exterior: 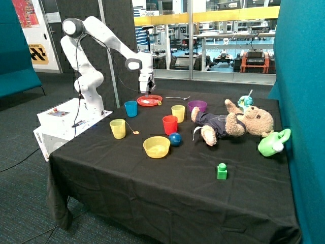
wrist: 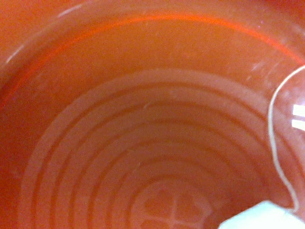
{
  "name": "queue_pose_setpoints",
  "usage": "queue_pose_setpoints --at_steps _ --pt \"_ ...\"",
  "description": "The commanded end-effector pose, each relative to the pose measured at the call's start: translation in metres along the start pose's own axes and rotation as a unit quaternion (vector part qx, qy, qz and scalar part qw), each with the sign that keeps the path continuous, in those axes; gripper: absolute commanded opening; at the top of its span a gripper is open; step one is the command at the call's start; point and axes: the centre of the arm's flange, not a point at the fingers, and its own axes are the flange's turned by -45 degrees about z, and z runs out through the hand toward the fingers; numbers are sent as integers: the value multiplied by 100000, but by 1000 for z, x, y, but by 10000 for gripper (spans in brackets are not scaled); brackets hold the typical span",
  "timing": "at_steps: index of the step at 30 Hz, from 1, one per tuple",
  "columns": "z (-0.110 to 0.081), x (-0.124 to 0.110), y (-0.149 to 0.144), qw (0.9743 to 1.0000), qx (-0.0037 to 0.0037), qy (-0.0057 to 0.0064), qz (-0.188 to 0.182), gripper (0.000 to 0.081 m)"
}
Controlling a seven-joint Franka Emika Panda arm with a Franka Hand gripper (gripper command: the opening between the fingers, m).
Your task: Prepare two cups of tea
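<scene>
Pincer (exterior: pixel 147 94) low over red plate (exterior: pixel 143 103), tea bag (wrist: pixel 259 217) near rim.

The white arm (exterior: pixel 109 38) arches over and down, its pincer (exterior: pixel 147 93) pointing straight downward

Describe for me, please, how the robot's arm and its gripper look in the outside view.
The arm is glossy white with rounded segments and dark grey joint caps. It rises from a white box base carrying a small red button, with a thin black cable hanging beside it. The gripper is a compact block, white above and dark below, over the red plate.
</scene>
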Motion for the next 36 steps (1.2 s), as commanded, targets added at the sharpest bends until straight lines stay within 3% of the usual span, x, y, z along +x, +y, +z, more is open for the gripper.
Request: queue_pose_setpoints --at_steps 1,22,36 --pt "10 -13 -13 99999 37 -23 449 578" --pt "26 -24 -18 99973 36 -24 2342 598" --pt "36 -30 2 99865 35 -25 5199 596"
